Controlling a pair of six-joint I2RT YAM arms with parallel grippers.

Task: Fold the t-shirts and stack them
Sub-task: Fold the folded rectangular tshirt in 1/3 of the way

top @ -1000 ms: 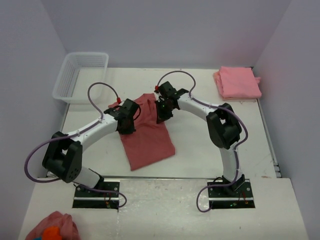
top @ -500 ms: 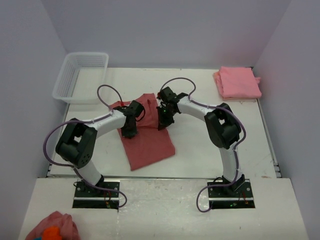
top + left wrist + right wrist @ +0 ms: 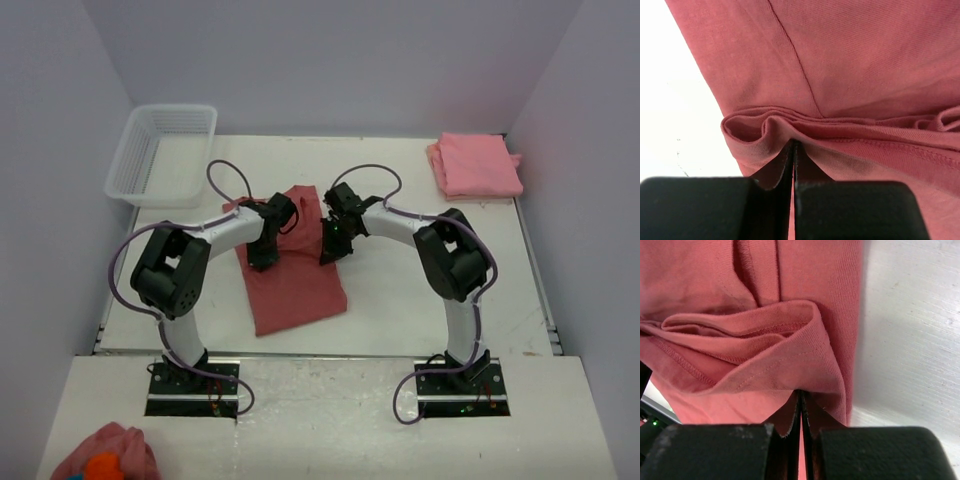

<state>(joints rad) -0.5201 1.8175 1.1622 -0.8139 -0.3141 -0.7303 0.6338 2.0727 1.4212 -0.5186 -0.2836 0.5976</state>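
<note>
A dusty rose-red t-shirt (image 3: 292, 285) lies partly folded in a long strip at mid table. My left gripper (image 3: 262, 262) is shut on a bunched fold at its left edge; the left wrist view shows the pinched cloth (image 3: 840, 135) at the closed fingertips (image 3: 793, 145). My right gripper (image 3: 327, 255) is shut on a fold at its right edge; the right wrist view shows the doubled hem (image 3: 770, 365) above the closed tips (image 3: 801, 394). A lighter pink folded t-shirt (image 3: 476, 165) lies at the back right corner.
A white plastic basket (image 3: 160, 152) stands at the back left. A small pink cloth lump with an orange patch (image 3: 105, 457) lies on the near left shelf. Bare white table (image 3: 910, 330) shows right of the shirt.
Both grippers have moved down, lowering the held folds of the shirt toward the table. The left arm's elbow has swung right and forward.
</note>
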